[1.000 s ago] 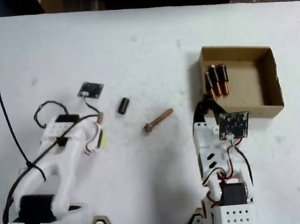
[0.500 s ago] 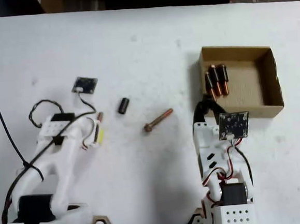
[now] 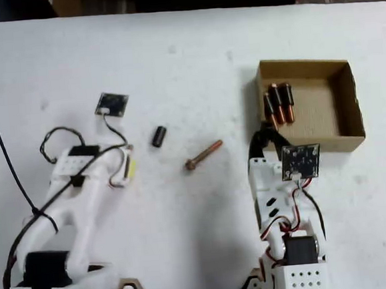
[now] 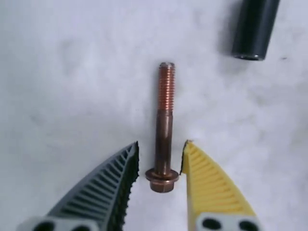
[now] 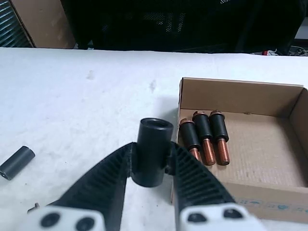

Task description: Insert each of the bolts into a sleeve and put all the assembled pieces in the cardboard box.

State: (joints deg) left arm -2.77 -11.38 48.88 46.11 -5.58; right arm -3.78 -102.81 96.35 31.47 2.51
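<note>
A copper bolt lies flat on the white table between the fingers of my left gripper, which stands open astride its shank just above the head. A loose black sleeve lies just past the bolt's threaded tip, also the sleeve right of my left gripper. A second bolt lies mid-table. My right gripper is shut on an upright black sleeve, beside the cardboard box. Three assembled pieces lie in the box.
The box's near-left corner is close to my right gripper. A black cable tie and wires stick out from the left arm. The white table runs to a dark far edge.
The left arm's wrist has shifted slightly left and back again over the bolt. The right arm and the sleeve in it have not moved.
</note>
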